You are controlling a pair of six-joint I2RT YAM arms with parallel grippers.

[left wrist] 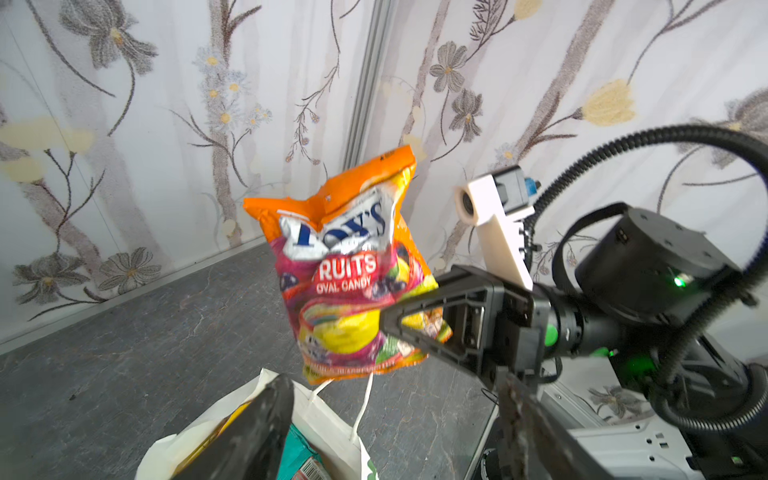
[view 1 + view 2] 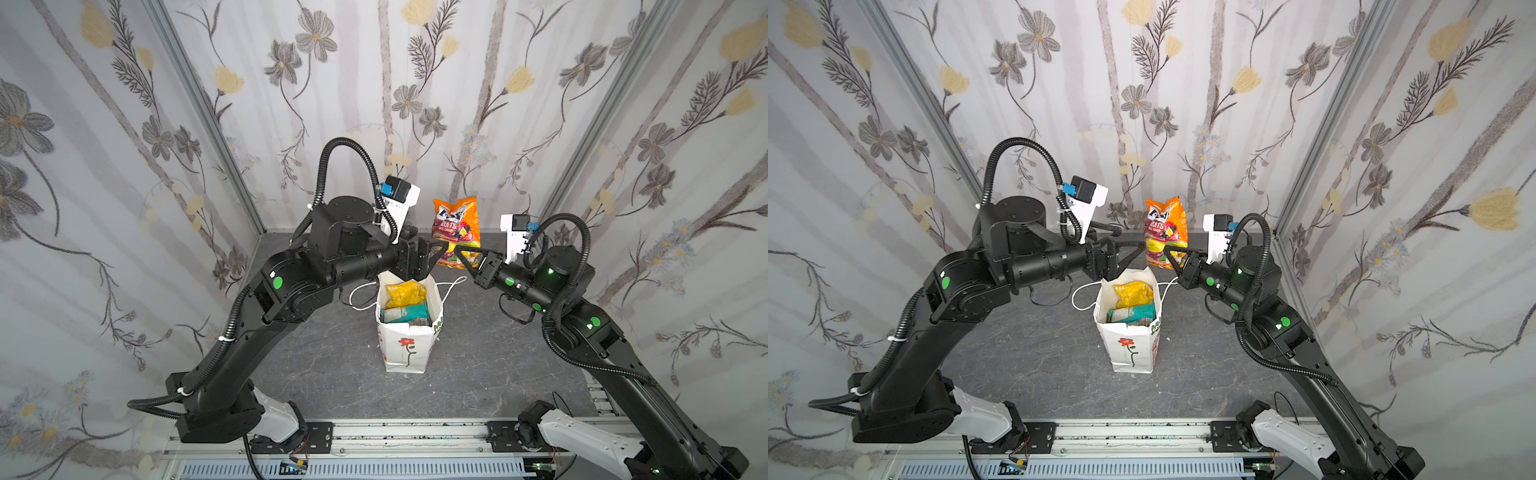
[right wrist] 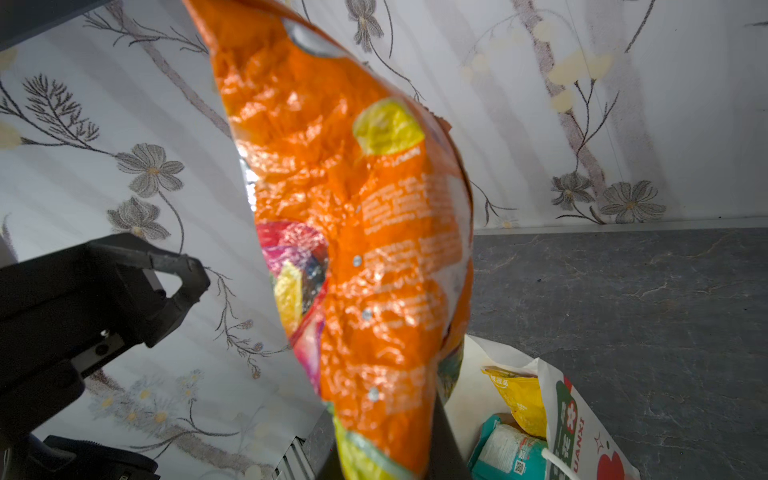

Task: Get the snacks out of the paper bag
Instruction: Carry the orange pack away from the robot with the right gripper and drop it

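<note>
Orange packet (image 1: 349,266) — glossy crinkled foil; bag (image 2: 405,349) — matt paper.

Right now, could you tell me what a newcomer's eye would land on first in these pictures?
The bright orange candy packet hangs in mid-air, pinched low down by the right gripper, with the left gripper open just beside it. Below them the white paper bag with a red flower stands upright on the grey table, a yellow packet and a teal packet visible in its open top.
</note>
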